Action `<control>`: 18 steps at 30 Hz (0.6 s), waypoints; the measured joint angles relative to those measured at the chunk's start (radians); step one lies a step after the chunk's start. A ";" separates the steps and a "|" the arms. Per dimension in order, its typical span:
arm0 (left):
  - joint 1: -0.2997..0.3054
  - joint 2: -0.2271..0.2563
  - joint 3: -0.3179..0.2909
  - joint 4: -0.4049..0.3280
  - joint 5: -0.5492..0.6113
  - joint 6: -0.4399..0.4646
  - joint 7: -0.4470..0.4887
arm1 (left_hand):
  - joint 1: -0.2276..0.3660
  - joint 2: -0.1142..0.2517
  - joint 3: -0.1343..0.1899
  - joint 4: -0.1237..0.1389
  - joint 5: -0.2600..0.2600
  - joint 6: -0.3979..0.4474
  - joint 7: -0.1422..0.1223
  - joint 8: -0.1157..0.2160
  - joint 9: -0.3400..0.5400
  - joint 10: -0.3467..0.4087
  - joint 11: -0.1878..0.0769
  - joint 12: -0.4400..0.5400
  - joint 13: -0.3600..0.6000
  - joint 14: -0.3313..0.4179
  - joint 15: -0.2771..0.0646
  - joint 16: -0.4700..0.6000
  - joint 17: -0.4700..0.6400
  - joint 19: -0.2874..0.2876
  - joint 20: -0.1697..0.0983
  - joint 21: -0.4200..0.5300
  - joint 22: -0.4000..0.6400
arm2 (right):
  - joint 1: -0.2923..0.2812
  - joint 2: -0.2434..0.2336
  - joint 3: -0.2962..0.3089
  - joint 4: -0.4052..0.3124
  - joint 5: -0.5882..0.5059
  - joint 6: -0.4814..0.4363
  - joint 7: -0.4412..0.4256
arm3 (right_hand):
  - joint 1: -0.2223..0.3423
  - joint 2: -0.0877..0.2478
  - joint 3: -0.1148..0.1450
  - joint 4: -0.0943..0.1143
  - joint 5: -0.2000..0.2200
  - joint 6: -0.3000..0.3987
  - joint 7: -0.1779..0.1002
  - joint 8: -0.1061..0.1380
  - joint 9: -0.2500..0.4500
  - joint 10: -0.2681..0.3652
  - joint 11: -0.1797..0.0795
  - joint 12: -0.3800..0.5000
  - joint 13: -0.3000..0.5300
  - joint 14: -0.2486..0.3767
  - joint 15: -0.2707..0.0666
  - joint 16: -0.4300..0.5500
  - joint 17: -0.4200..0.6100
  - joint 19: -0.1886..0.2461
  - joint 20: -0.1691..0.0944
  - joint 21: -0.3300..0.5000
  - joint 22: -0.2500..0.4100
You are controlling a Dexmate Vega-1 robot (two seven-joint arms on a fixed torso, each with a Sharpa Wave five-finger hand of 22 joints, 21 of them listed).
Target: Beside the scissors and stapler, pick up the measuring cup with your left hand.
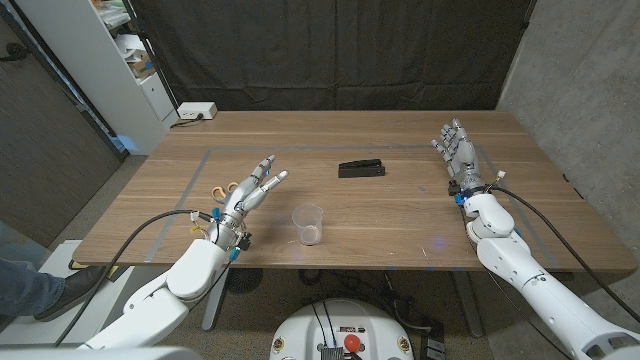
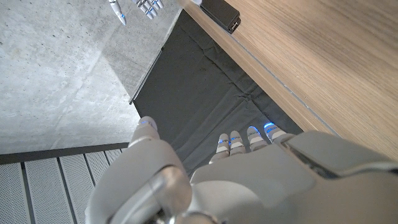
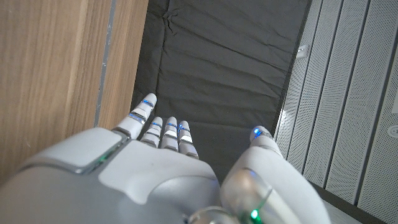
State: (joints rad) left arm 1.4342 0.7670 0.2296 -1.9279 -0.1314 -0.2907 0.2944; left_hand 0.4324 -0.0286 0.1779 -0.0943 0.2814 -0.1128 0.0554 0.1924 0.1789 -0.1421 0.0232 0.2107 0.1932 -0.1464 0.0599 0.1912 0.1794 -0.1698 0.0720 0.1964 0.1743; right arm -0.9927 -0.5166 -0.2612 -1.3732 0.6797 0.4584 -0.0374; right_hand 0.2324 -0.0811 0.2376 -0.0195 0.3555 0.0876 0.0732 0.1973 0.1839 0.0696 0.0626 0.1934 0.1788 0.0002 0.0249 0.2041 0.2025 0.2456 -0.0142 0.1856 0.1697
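A clear plastic measuring cup (image 1: 308, 224) stands upright near the table's front edge, a little left of centre. My left hand (image 1: 247, 199) hovers to its left with fingers spread and nothing in it, a short gap away from the cup. Scissors with yellow handles (image 1: 220, 190) lie just behind and left of that hand, partly hidden by it. A black stapler (image 1: 360, 168) lies behind the cup toward the middle of the table, and it also appears in the left wrist view as the stapler (image 2: 221, 12). My right hand (image 1: 459, 152) is held up at the right side, fingers apart, empty.
The wooden table (image 1: 400, 215) has faint tape lines marking a rectangle. A white shelf unit (image 1: 110, 60) stands at the back left, with a power strip (image 1: 196, 111) at the table's back left corner. A person's leg and shoe (image 1: 40, 285) are at the lower left.
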 measured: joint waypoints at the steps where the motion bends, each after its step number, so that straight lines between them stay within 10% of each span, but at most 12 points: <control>1: 0.001 0.000 0.000 -0.001 0.001 0.001 0.001 | 0.000 0.000 0.000 0.000 0.000 0.000 0.000 0.000 0.000 0.000 0.000 0.000 0.000 0.000 0.000 0.000 0.000 0.000 0.000 0.000 0.000 | 0.000 0.000 0.000 0.000 0.000 0.001 0.000 | 0.000 0.000 0.000 0.000 0.000 0.000 0.000 0.000 0.000 0.000 0.000 0.000 0.000 0.000 0.000 0.000 0.000 0.000 0.000 0.000 0.000; 18: 0.046 0.007 -0.007 -0.051 0.038 0.040 0.023 | 0.016 -0.003 0.000 -0.008 0.004 -0.009 -0.002 0.000 0.000 0.000 0.000 0.000 0.000 0.000 0.000 0.000 0.000 -0.004 0.008 0.000 0.000 | -0.005 0.006 0.011 0.017 0.016 0.019 0.018 | 0.000 0.000 -0.003 -0.003 0.004 -0.004 -0.004 0.000 0.000 0.000 0.000 0.000 0.000 0.004 0.004 0.000 0.000 0.000 0.000 0.000 0.000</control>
State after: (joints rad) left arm 1.4801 0.7737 0.2228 -1.9793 -0.0938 -0.2505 0.3177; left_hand 0.4488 -0.0313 0.1777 -0.1023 0.2854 -0.1218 0.0535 0.1924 0.1788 -0.1421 0.0232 0.2108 0.1932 -0.1464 0.0599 0.1912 0.1793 -0.1735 0.0797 0.1964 0.1743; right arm -0.9979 -0.5110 -0.2502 -1.3562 0.6953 0.4779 -0.0194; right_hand 0.2323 -0.0812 0.2348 -0.0222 0.3593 0.0839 0.0695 0.1973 0.1837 0.0696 0.0626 0.1934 0.1788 0.0038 0.0285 0.2041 0.2024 0.2456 -0.0142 0.1856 0.1697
